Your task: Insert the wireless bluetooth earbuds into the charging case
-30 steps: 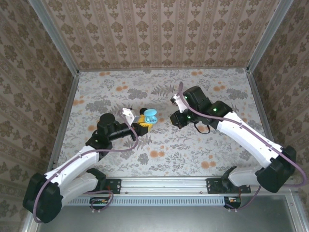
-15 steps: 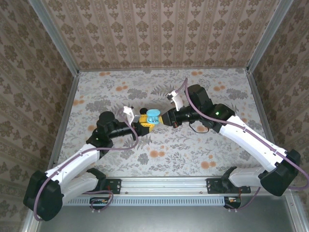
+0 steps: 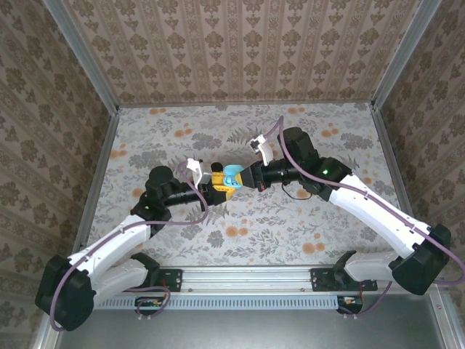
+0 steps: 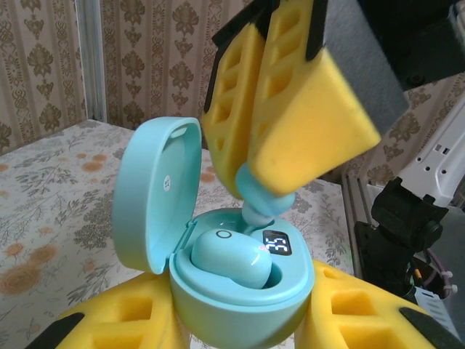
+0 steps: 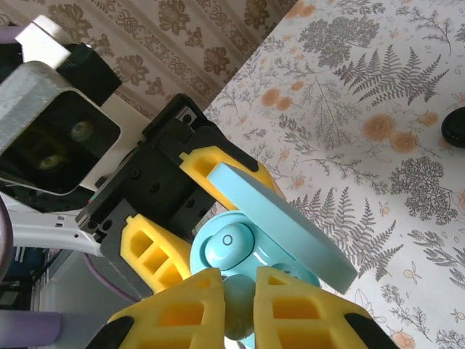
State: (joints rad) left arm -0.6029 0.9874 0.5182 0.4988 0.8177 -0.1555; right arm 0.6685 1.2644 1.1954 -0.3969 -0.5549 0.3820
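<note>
The light turquoise charging case (image 3: 231, 174) hangs above the table's middle with its lid (image 4: 149, 196) swung open. My left gripper (image 4: 243, 323) is shut on the case's base, one yellow finger on each side. One turquoise earbud (image 4: 232, 254) sits in its socket beside the lit display. My right gripper (image 5: 237, 309) is shut on a second earbud (image 5: 237, 298), which it holds from above at the case's other socket. That earbud's tip (image 4: 265, 203) touches the case's rim (image 5: 287, 273). The right gripper (image 3: 245, 177) meets the left gripper (image 3: 216, 186) at the case.
A black round disc (image 5: 456, 127) lies on the floral tabletop off to the left of the case. Patterned walls close in the table on three sides. A metal rail (image 3: 247, 276) runs along the near edge by the arm bases.
My right arm has swung left with its earbud, from a gap away to right over the open case. The left arm has nudged the case slightly up and toward it.
</note>
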